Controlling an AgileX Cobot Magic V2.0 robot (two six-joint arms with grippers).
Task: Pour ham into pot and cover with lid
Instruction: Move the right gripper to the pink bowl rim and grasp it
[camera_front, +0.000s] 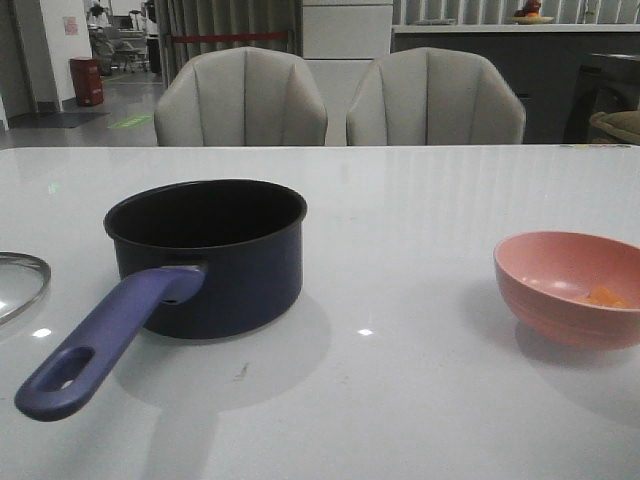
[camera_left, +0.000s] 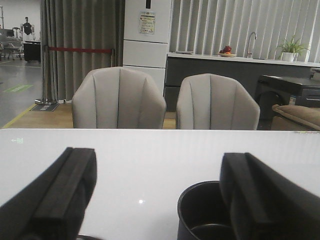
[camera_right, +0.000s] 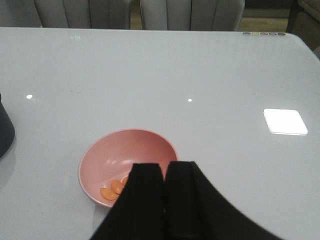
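The dark navy pot (camera_front: 230, 280) stands at the centre-left of the table, its purple-blue handle (camera_front: 110, 335) pointing to the near left. The glass lid (camera_front: 20, 280) lies flat at the far left edge, mostly cut off. At the right sits a pink bowl (camera_front: 560, 290) holding the orange ham (camera_front: 605, 297). Neither gripper shows in the front view. My left gripper (camera_left: 157, 195) is open wide with nothing between its fingers, and the pot (camera_left: 200, 210) lies beyond it. My right gripper (camera_right: 165, 165) is shut and empty, hovering short of the bowl (camera_right: 120, 150) and ham (camera_right: 112, 189).
The white glossy table (camera_front: 420, 200) carries the pot, lid and bowl. Two grey chairs (camera_front: 240, 100) (camera_front: 435, 98) stand behind its far edge. The pot's side shows at the edge of the right wrist view (camera_right: 5, 130).
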